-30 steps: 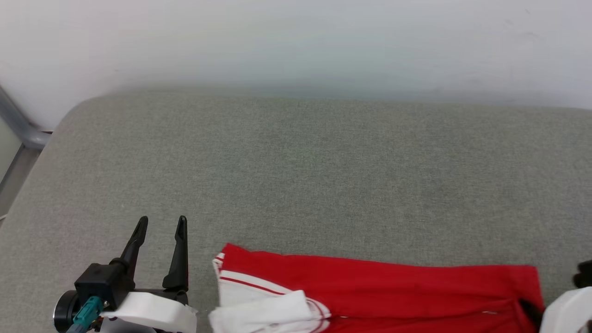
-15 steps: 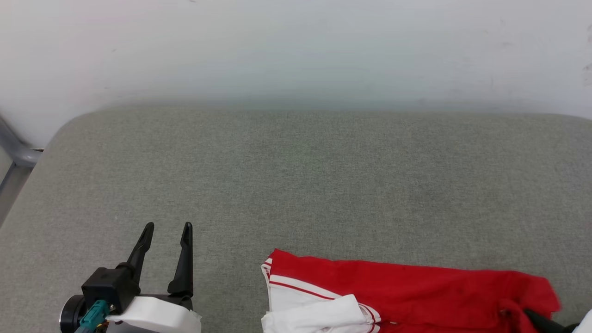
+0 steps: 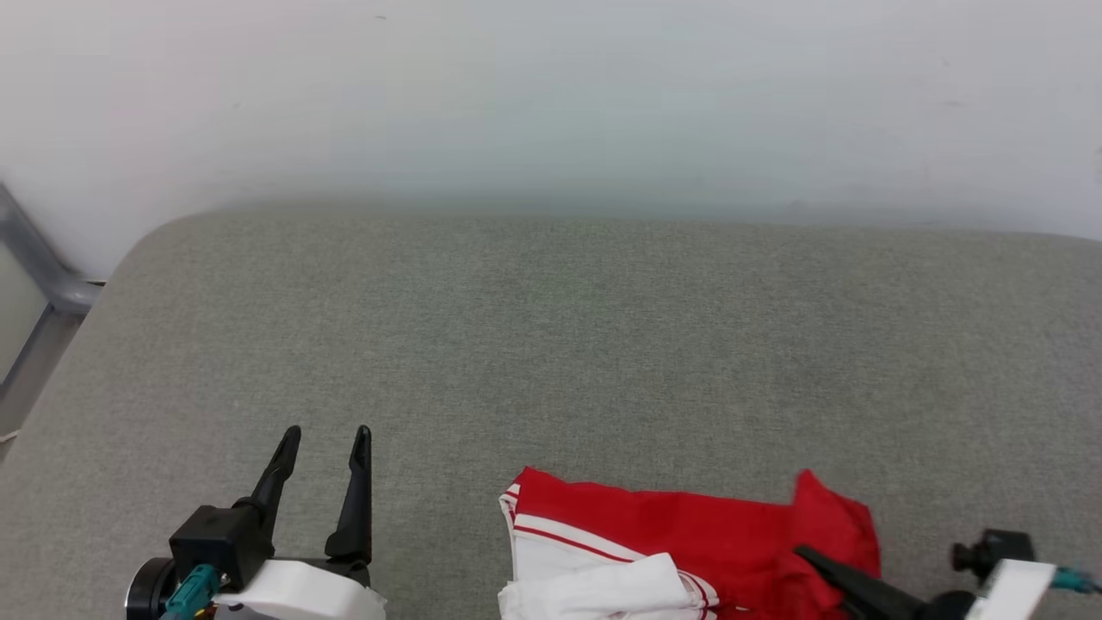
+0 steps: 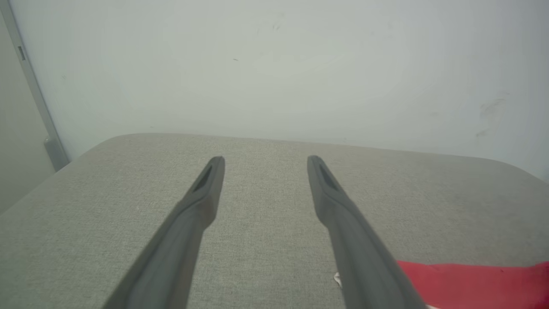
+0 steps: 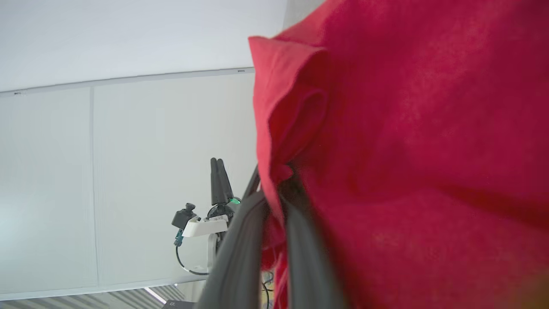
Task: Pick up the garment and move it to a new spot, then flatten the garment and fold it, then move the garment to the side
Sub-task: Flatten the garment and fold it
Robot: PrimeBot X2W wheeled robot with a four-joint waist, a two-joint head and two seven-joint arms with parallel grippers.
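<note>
The garment [image 3: 689, 534], red with a white striped-trim sleeve, lies at the near edge of the grey cushion [image 3: 560, 344]. Its right end is raised into a peak. My right gripper [image 3: 809, 555] reaches in from the lower right, pointing left, and is shut on that red cloth. In the right wrist view the two fingers [image 5: 300, 240] pinch a fold of the garment [image 5: 407, 150]. My left gripper [image 3: 327, 433] rests open at the lower left, apart from the garment. The left wrist view shows it open [image 4: 265, 159] over bare cushion, with the garment [image 4: 472, 283] at the lower right.
A white wall [image 3: 551, 103] rises behind the cushion. A grey metal frame [image 3: 43, 275] stands at the far left, past the cushion's rounded corner. Bare cushion stretches from the garment toward the wall.
The garment's left end slid to the right. My right gripper came into the head view, lifting the red right edge and carrying it leftward, so the cloth looks shorter. The left gripper stayed open.
</note>
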